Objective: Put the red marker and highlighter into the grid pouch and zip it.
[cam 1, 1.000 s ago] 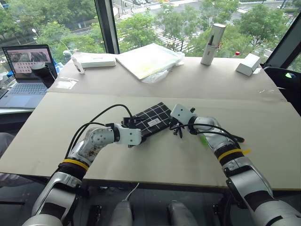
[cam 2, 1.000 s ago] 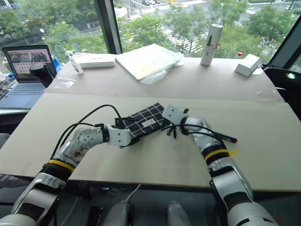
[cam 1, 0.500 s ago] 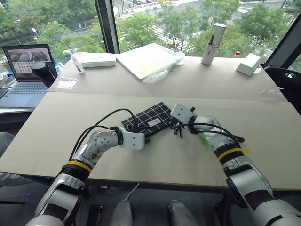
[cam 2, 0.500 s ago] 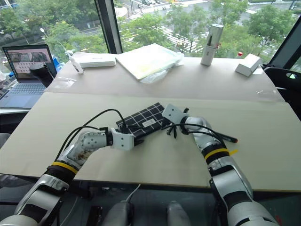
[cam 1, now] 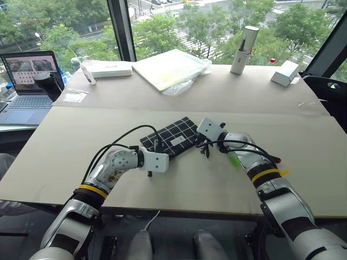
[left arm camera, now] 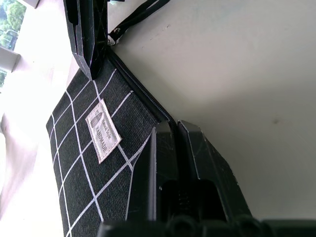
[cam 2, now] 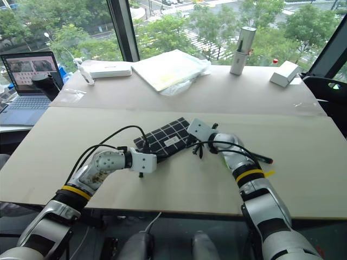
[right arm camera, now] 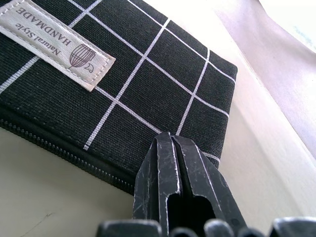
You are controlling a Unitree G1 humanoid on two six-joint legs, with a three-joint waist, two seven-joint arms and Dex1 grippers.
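I am looking down at my left gripper (cam 1: 150, 174), jaws clenched together, sitting at the near corner of the grid pouch (cam 1: 172, 136), its tips on the zipper edge; I cannot tell whether they are pinching fabric. The pouch is lying flat on the table (cam 1: 65, 146), zipper drawn along its length. My right gripper (right arm camera: 174, 148) is pressing shut at the pouch's other end, beside the pull cord (cam 1: 206, 151). The highlighter (cam 1: 233, 160) is peeking out beside my right forearm. Farther back, a laptop (cam 1: 30, 81) is sitting open by the window.
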